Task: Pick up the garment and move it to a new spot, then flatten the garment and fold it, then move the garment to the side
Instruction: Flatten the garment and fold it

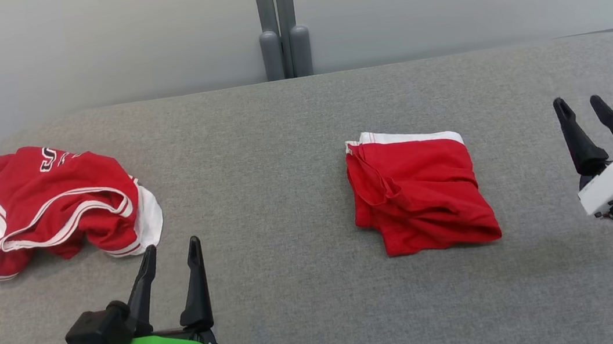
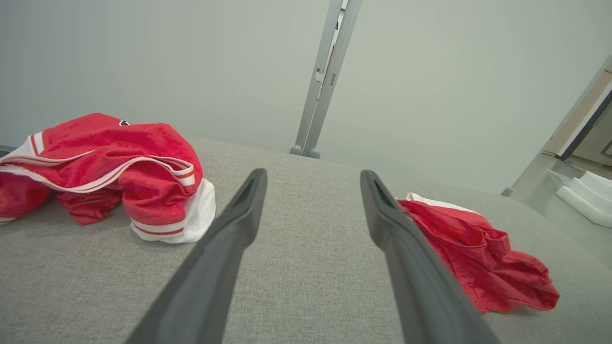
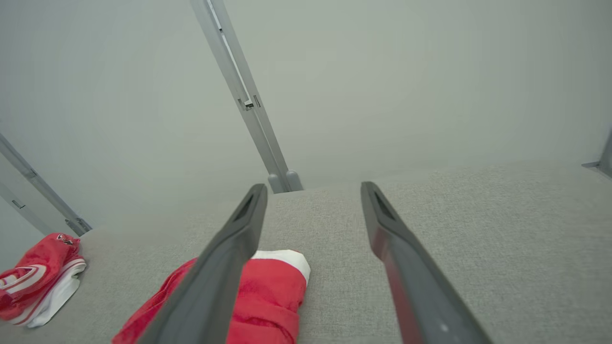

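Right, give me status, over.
Left gripper open, empty. Right gripper open, empty. Folded red garment lies centre, untouched. Crumpled jersey far left, clear of it.

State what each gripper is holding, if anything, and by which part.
Nothing is held. The left gripper and right gripper are open, clear of the crumpled garment and the folded garment.

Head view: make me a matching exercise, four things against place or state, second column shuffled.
Things:
1. crumpled jersey
2. folded garment
3. left gripper
4. right gripper

Places or states:
A. right edge of the view, fingers open, holding nothing
B. bunched up at the left end of the table
C. lower left of the view, fingers open, holding nothing
D. lying flat, right of the table's centre

Pairs: 1-B, 2-D, 3-C, 4-A.
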